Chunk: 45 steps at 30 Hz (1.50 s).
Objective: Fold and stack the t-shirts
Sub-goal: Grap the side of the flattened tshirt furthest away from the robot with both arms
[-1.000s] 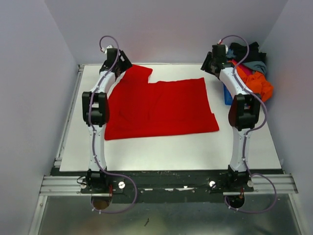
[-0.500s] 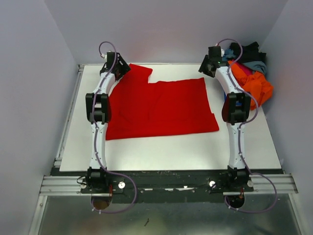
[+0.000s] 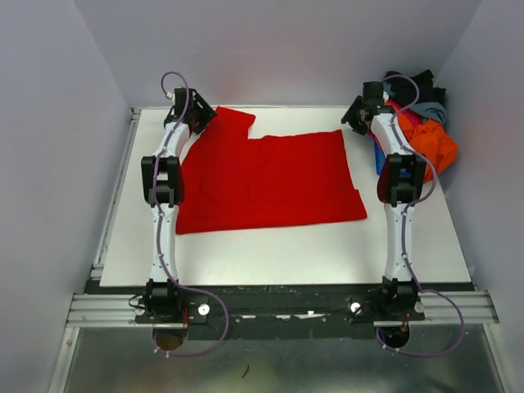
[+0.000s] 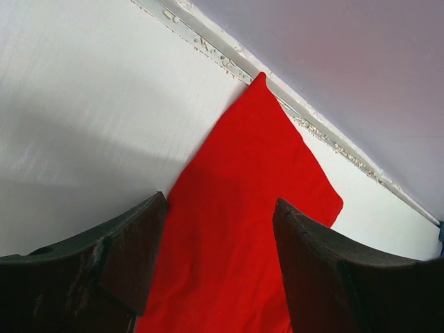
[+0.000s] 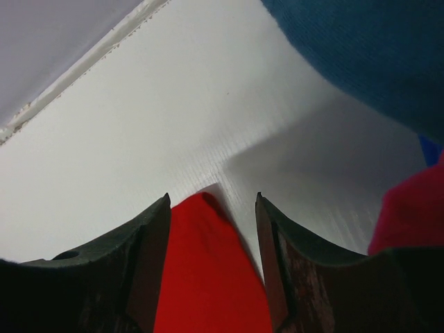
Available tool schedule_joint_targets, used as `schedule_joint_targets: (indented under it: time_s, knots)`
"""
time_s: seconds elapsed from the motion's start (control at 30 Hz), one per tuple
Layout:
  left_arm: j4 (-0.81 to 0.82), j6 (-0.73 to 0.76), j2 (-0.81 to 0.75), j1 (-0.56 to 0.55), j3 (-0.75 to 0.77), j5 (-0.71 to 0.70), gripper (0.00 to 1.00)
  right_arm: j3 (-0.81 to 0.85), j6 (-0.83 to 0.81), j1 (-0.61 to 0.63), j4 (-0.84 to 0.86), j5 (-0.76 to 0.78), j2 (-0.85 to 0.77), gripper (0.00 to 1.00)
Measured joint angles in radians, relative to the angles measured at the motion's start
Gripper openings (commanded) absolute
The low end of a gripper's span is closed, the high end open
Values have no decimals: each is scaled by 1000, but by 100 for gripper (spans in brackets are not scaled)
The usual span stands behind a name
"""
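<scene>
Nearest, at the bottom of the top view: bare white table (image 3: 286, 246), smooth and matt. Mid-frame, spread flat on it: red t-shirt (image 3: 270, 180), one sleeve poking toward the upper left. Looks thin, light and limp. Likely to sag and crease when lifted, to slide easily over the table, and to need pinching at two points at once. Best taken along the far edge, at the sleeve tip and the far right corner.

Further up, at upper left: left gripper (image 3: 201, 117), fingers (image 4: 132, 257) apart, straddling the sleeve, clamped on nothing. At upper right: right gripper (image 3: 358, 115), fingers (image 5: 149, 263) apart too, the shirt's far right corner lying flat between them, not pinched.

Beyond, in the upper right corner: loose heap of other t-shirts (image 3: 426, 131), orange, black and grey-blue, over a blue bin (image 3: 377, 157). Around the table at left, right and far side: plain pale walls (image 3: 270, 49), close in, leaving little room past the far edge.
</scene>
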Motion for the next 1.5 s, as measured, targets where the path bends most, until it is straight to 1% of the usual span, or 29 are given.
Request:
schedule_joint_targets:
  time_s: [0.17, 0.23, 0.33, 0.43, 0.57, 0.67, 0.73, 0.8, 0.87, 0.93, 1.0, 1.03, 1.1, 1.17, 1.23, 1.3, 1.37, 1.43, 1.5]
  knots:
    - [0, -7, 0, 0, -1, 9, 75, 8, 29, -2, -11, -33, 2, 54]
    - [5, -9, 0, 0, -7, 13, 75, 13, 40, -1, -14, -55, 5, 54]
    - [39, -13, -6, 0, -35, 21, 75, 24, 57, 2, -23, -72, 18, 56]
    - [81, -13, -33, 1, -94, 25, 75, 1, 71, 8, -23, -74, 17, 61]
    - [114, 2, -74, 0, -168, 27, 79, -169, 60, 24, 39, -43, -57, 64]
    - [100, 40, -98, 0, -192, 17, 84, -251, 25, 39, 61, 14, -131, 64]
    - [84, 73, -122, -2, -213, -3, 88, -311, -8, 54, 93, 49, -198, 65]
    - [86, 110, -167, -3, -266, -36, 90, -380, -45, 72, 129, 81, -283, 66]
    - [88, 142, -229, -4, -343, -70, 90, -457, -77, 94, 171, 110, -383, 65]
    - [94, 172, -334, -4, -456, -112, 90, -568, -88, 108, 223, 126, -503, 63]
    - [118, 187, -431, -4, -557, -140, 88, -686, -80, 130, 265, 130, -614, 56]
    - [136, 190, -495, -4, -629, -154, 88, -767, -72, 141, 291, 134, -675, 54]
    - [164, 182, -671, -4, -829, -187, 89, -935, -43, 160, 324, 153, -793, 55]
    - [203, 161, -831, -4, -1023, -213, 91, -1084, -6, 179, 334, 189, -889, 53]
    - [233, 131, -986, -4, -1208, -232, 91, -1189, 45, 196, 320, 224, -948, 52]
    - [218, 101, -1125, -8, -1370, -260, 91, -1256, 103, 209, 283, 254, -982, 53]
    - [185, 75, -1246, -12, -1490, -299, 91, -1310, 158, 211, 247, 274, -1011, 54]
    - [151, 53, -1334, -15, -1573, -325, 90, -1378, 207, 211, 225, 280, -1052, 55]
    - [117, 32, -1462, -20, -1667, -343, 90, -1457, 245, 211, 213, 280, -1110, 55]
